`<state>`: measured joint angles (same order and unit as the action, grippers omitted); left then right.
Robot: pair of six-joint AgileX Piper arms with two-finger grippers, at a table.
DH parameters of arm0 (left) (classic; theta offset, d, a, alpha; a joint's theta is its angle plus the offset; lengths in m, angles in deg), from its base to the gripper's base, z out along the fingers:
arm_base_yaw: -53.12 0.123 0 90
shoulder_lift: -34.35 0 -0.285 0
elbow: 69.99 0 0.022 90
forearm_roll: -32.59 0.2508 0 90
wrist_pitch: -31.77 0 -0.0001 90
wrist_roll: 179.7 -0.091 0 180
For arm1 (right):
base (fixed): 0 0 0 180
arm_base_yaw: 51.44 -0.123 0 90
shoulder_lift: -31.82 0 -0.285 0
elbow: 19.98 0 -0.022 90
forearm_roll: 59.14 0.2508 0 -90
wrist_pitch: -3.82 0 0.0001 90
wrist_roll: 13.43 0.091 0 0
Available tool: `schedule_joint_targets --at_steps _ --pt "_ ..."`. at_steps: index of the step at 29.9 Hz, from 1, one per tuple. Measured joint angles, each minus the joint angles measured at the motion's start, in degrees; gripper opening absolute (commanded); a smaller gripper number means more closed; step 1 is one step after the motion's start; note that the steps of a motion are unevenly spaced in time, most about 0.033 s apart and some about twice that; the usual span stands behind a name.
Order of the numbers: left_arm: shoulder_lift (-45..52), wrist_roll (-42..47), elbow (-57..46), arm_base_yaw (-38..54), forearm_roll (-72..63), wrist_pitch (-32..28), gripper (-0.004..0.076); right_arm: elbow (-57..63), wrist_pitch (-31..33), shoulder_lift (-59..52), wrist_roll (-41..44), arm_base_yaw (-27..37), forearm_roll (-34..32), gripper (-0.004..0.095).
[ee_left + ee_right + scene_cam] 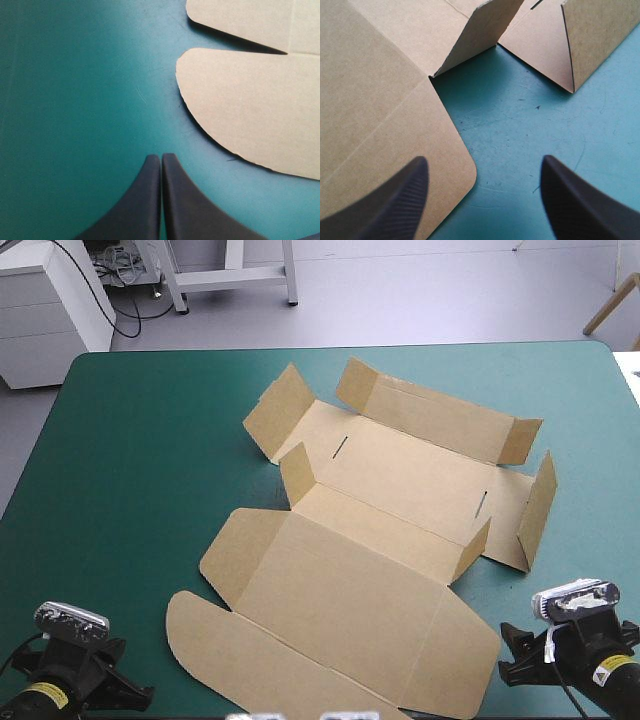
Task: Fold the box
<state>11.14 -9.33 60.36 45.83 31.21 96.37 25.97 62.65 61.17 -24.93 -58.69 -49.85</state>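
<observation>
Left gripper is sitting lower left, fingers together; right gripper is hovering lower right, fingers apart, at the box corner.

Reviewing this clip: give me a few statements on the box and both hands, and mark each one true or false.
1. The left hand has its fingers shut. True.
2. The right hand is clamped on the box. False: its fingers stand apart and hold nothing, near the box's rounded corner.
3. The box is already a tray with all walls tucked. False: it lies mostly spread out, with only some side flaps raised.
4. The left hand is over the bare teal-green cover, beside the box's rounded flap and not touching it. True.
</observation>
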Motion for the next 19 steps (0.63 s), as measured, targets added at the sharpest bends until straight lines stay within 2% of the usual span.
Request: schedule_joint_targets --at_steps 11,19 --pt "0.0 0.0 0.0 0.0 0.0 0.0 -0.001 0.0 -0.1 0.0 0.3 0.0 1.1 0.0799" --pt "0.0 0.0 0.0 0.0 0.0 0.0 -0.001 -5.8 2.4 0.5 7.3 0.0 1.3 0.074"
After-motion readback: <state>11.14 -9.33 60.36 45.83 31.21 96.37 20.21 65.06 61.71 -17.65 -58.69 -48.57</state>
